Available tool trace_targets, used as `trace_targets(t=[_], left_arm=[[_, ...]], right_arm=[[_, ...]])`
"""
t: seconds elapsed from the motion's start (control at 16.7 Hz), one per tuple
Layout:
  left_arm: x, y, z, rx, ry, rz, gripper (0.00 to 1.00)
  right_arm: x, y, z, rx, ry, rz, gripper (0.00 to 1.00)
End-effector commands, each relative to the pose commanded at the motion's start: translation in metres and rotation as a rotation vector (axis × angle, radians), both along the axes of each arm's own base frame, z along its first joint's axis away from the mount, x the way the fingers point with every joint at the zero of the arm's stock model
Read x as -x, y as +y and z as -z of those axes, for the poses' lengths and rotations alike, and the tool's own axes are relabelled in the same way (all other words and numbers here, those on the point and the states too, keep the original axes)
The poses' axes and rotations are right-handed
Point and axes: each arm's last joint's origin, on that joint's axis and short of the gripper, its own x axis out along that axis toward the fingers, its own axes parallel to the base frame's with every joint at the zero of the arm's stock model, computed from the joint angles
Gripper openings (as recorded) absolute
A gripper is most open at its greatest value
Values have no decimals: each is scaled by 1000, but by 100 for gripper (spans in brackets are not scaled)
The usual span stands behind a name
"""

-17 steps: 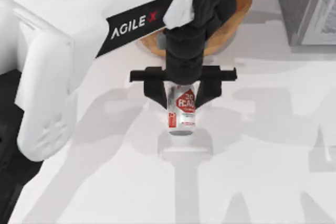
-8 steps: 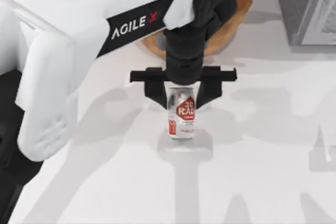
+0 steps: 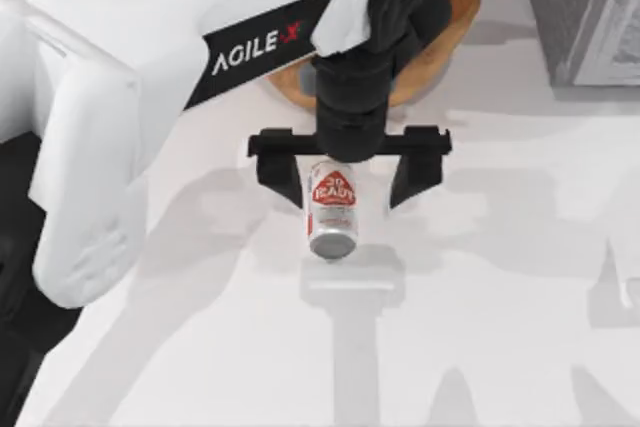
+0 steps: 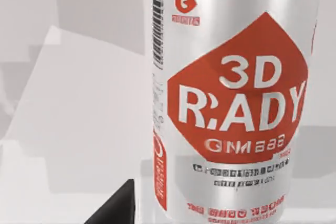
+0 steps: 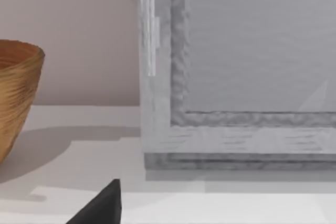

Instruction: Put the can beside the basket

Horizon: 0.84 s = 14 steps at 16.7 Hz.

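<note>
The can (image 3: 331,212) lies on its side on the white surface (image 3: 480,327), near the middle of the top view and on the near side of the basket (image 3: 452,17). The two are close but apart, with a strip of bare surface between them. In the left wrist view the can (image 4: 231,108) shows its red label and white lettering square to the camera, side on the surface.

The left claw (image 3: 348,179) hangs directly over the can with its jaws spread wide. One finger sits to each side of the can, and a clear gap shows only on the right. Nothing is gripped.

Judged step: release. The can appears to be set down beside the basket, so the placement itself looks done.

Next move, as a judgement: raise the left claw straight up until the fingertips clear the can's top, then draw the arm away. Any sideways drift before clearance could roll the can, since the fingers flank it.

Farther back, a grey framed panel (image 3: 585,12) stands at the right rear corner. The right wrist view looks at the basket wall (image 5: 18,93) and that panel; the right claw's state cannot be told.
</note>
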Motion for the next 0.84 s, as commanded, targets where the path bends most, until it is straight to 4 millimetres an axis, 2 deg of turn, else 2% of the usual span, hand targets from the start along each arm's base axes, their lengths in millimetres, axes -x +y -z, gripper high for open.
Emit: trace_targets(t=[0.42,0.72,0.84], left_arm=[[-1,0,-2,-4,3,-3,100],[-1,0,-35,-1,1,-1,100],[-1,1,-40,0,0,-2,100]], right_arm=[[0,0,0,0,0,0,100],[0,0,0,0,0,0,100],[0,0,0,0,0,0,100]])
